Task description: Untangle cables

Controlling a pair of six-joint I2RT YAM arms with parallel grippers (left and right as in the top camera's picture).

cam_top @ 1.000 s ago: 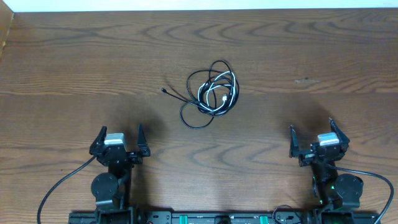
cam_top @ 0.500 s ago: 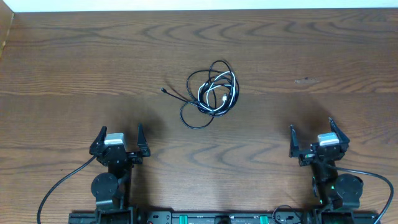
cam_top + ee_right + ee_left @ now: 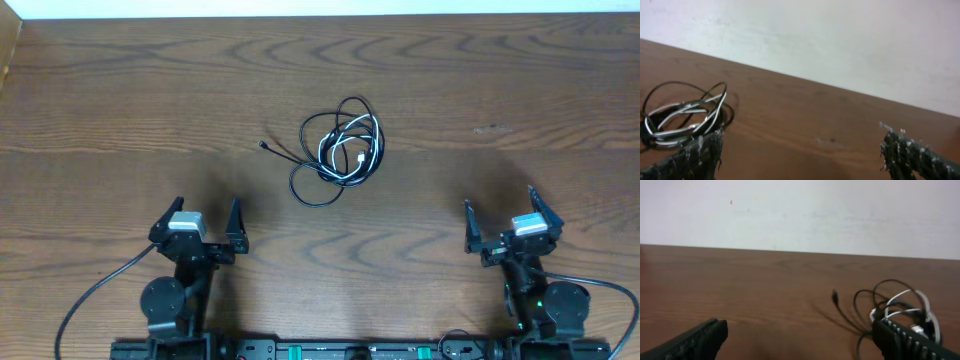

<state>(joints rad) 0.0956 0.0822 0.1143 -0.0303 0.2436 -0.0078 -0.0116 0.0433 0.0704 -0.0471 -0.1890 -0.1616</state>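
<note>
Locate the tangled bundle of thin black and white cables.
Overhead view: the tangled bundle lies centrally, ahead of and between the left end effector and right end effector, touching neither.

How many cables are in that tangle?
2 distinguishable: a black cable looping outside, its plug trailing left, and a white cable coiled inside. More black strands may be separate cables.

The knot of cables (image 3: pixel 340 148) is the one obstacle, lying mid-desk (image 3: pixel 120 100) with a loose end trailing toward the left edge. Bare wood runs up to it from the left tool (image 3: pixel 207 205) and right tool (image 3: pixel 499 200), both near the front edge with jaws spread wide.
</note>
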